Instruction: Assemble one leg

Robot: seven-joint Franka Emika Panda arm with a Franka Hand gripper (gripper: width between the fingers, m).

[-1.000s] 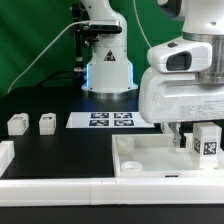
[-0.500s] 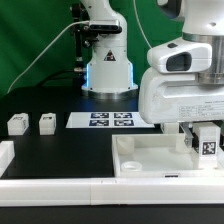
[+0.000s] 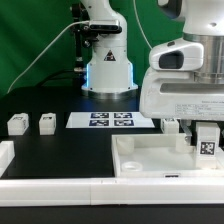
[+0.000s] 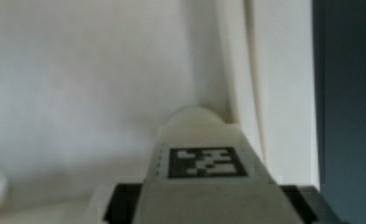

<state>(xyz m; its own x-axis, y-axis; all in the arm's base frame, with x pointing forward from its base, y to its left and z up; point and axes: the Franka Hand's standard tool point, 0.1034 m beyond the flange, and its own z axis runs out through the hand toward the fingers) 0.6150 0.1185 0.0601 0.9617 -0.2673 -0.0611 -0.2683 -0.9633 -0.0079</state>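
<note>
My gripper [image 3: 204,132] is shut on a leg [image 3: 207,143], a small white block with a black-and-white tag on its face. I hold it upright on the right part of the large white tabletop piece [image 3: 140,160], touching its surface. In the wrist view the leg [image 4: 205,150] fills the middle between my dark fingers [image 4: 130,203], with the white tabletop [image 4: 91,90] behind it and its edge along one side. Two more legs [image 3: 17,124] [image 3: 46,122] stand on the black table at the exterior view's left.
The marker board [image 3: 110,120] lies behind the tabletop piece, in front of the robot base [image 3: 106,70]. White border rails run along the front [image 3: 60,184] and the left [image 3: 5,155].
The gripper has closed on the leg and turned slightly. The other parts have not moved.
</note>
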